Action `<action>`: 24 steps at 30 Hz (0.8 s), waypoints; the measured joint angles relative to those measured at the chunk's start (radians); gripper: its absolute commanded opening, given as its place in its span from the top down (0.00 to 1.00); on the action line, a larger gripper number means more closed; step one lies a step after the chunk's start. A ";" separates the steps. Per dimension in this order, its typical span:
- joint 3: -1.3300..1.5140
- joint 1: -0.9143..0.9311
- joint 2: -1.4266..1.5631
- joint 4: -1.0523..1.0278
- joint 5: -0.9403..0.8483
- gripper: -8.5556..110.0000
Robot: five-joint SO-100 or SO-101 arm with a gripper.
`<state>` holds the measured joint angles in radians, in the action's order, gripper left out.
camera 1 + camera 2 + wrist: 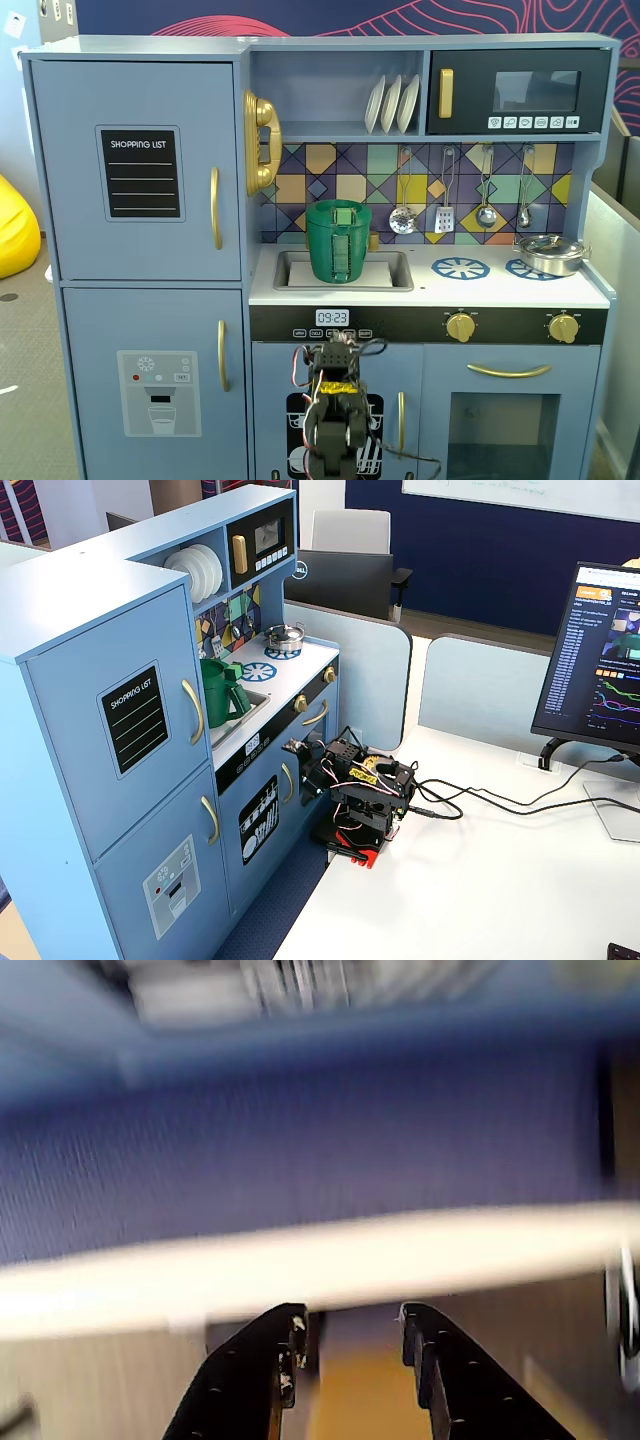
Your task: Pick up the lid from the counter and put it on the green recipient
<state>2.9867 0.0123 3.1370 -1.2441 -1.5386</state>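
Observation:
The tall dark-green recipient [338, 250] stands in the sink of the white counter [500, 290], ribbed strip facing front. The green lid [339, 212] with its raised knob lies on top of it. In a fixed view the recipient [222, 692] also shows from the side. My arm [335, 405] is folded low in front of the kitchen's cupboard doors, well below the counter. My gripper [350, 1322] is open with nothing between its black fingers; the wrist view is blurred, showing a blue panel and a white strip. The gripper [297, 748] points at the kitchen front.
A steel pot [550, 253] stands on the right burner ring. Utensils [445, 215] hang on the back wall above the counter. The arm's base [355, 845] stands on a white desk with cables, and a monitor [600, 660] stands at the right.

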 measured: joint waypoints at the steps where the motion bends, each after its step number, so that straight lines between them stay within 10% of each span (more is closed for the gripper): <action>1: 0.005 0.000 0.014 -0.044 -0.003 0.91; 24: 0.009 -0.014 0.048 -0.103 0.031 0.89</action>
<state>2.9959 -0.0015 3.1845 -1.3468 -1.5079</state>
